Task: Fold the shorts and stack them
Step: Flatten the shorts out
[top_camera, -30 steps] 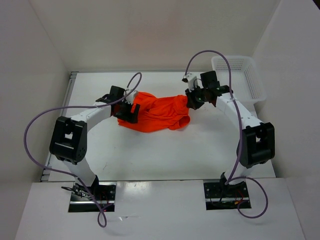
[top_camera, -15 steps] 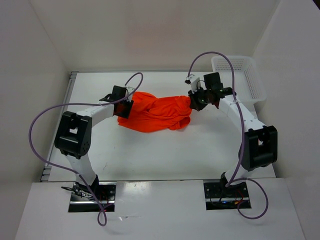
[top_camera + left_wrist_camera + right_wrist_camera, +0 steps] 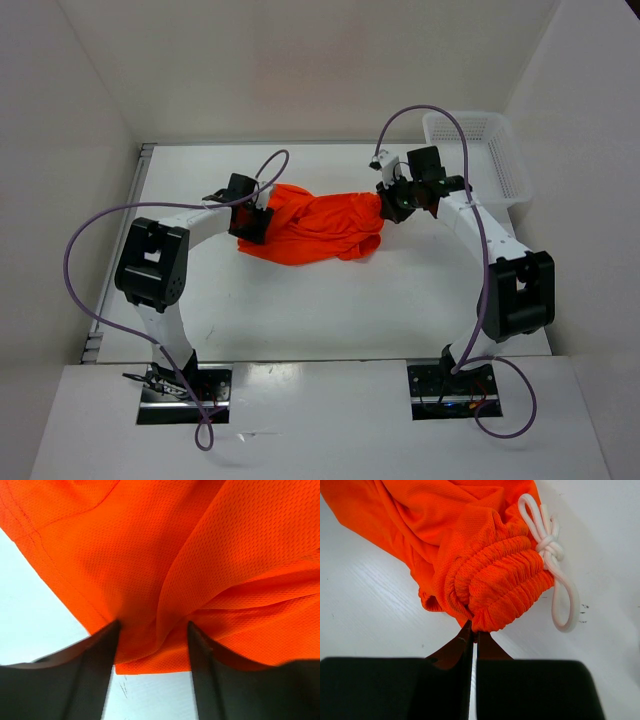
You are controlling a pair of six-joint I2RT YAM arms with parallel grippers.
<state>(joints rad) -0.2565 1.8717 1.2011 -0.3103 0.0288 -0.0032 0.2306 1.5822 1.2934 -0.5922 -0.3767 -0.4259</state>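
Two fingers (image 3: pixel 454 654) of the R gripper (image 3: pixel 473 639) are shut tight on the waistband (image 3: pixel 500 587) of the shorts (image 3: pixel 318 228). A white drawstring (image 3: pixel 551 547) is seen just beside. The L gripper (image 3: pixel 152 650) is held w/ fingers (image 3: pixel 95 675) apart, a fold of cloth between them. The shorts are bunched up on the table (image 3: pixel 330 310) betw. both arms. A basket (image 3: pixel 500 165) is set at the far right.
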